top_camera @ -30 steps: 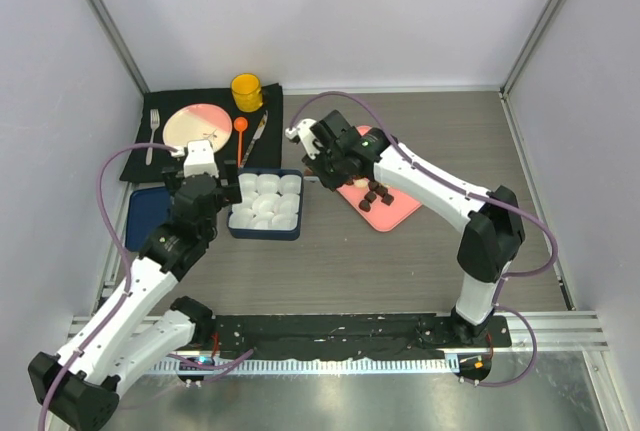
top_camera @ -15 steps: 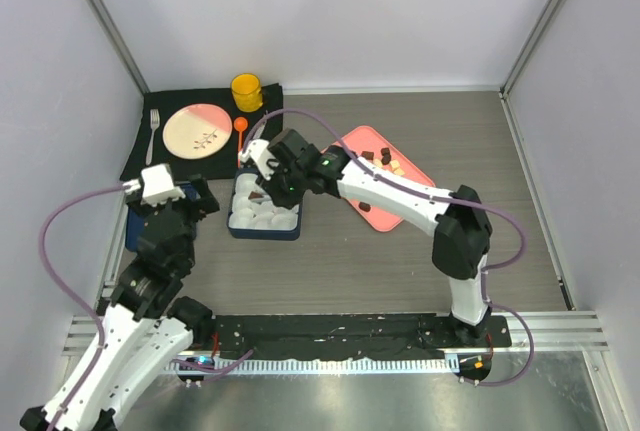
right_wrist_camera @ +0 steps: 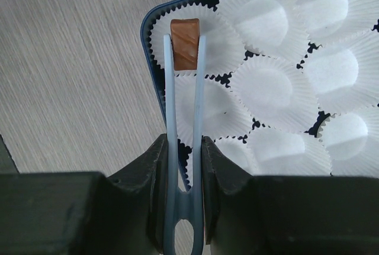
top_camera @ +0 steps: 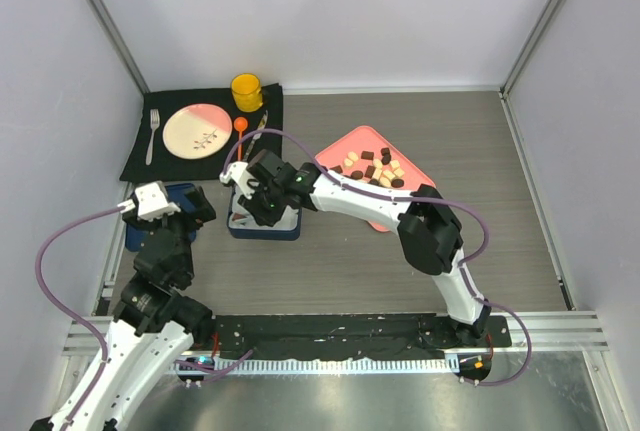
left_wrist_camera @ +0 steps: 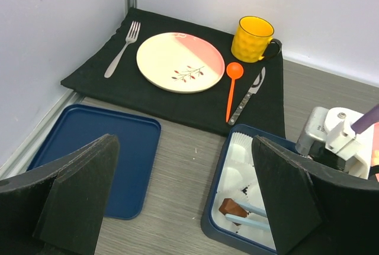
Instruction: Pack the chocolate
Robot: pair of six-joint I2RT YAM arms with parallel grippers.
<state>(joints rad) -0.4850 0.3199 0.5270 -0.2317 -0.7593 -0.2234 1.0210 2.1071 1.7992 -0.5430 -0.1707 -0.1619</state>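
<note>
My right gripper (right_wrist_camera: 180,148) is shut on light-blue tweezers (right_wrist_camera: 198,89). The tweezer tips pinch one brown chocolate (right_wrist_camera: 185,42) over the corner paper cup of the blue box (right_wrist_camera: 153,71). The same piece shows in the left wrist view (left_wrist_camera: 232,209). In the top view the right gripper (top_camera: 258,194) is over the box's near left part. Several more brown and cream chocolates (top_camera: 375,166) lie on the pink tray (top_camera: 345,141). My left gripper (left_wrist_camera: 183,196) is open and empty, left of the box.
White paper cups (right_wrist_camera: 278,83) fill the box. A blue lid (left_wrist_camera: 100,148) lies left of it. Behind, a black mat holds a plate (left_wrist_camera: 180,63), a yellow mug (left_wrist_camera: 251,39), an orange spoon (left_wrist_camera: 232,86), a fork (left_wrist_camera: 121,48) and a knife (left_wrist_camera: 249,95).
My right arm swung left from the pink tray to the blue box, carrying a chocolate in the tweezers. My left arm pulled back and left, away from the box.
</note>
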